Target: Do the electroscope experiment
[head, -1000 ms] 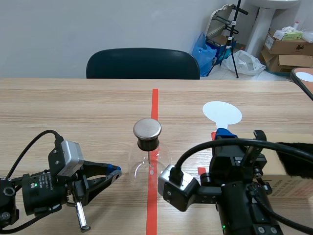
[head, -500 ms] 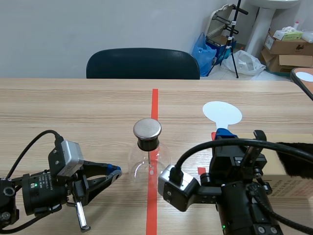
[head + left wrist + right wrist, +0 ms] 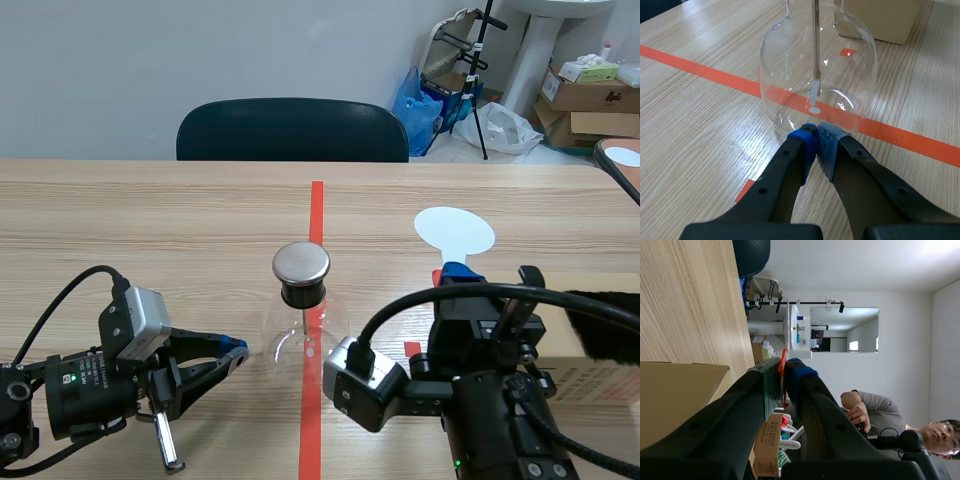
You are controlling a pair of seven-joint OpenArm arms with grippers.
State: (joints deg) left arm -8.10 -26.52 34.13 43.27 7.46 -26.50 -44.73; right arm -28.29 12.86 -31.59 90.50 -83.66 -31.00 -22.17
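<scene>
The electroscope is a round glass flask with a black stopper and a flat metal disc on top, standing on the red tape line mid-table. Inside the flask a metal rod hangs with a small leaf at its end. My left gripper lies low on the table, shut on nothing, its blue tips right at the flask's base. To the right of the flask my right gripper is shut on the thin red handle of a white round paddle.
A cardboard box sits at the right, beside the right arm, with a dark fuzzy thing above it. A dark chair stands behind the table's far edge. A person shows in the right wrist view.
</scene>
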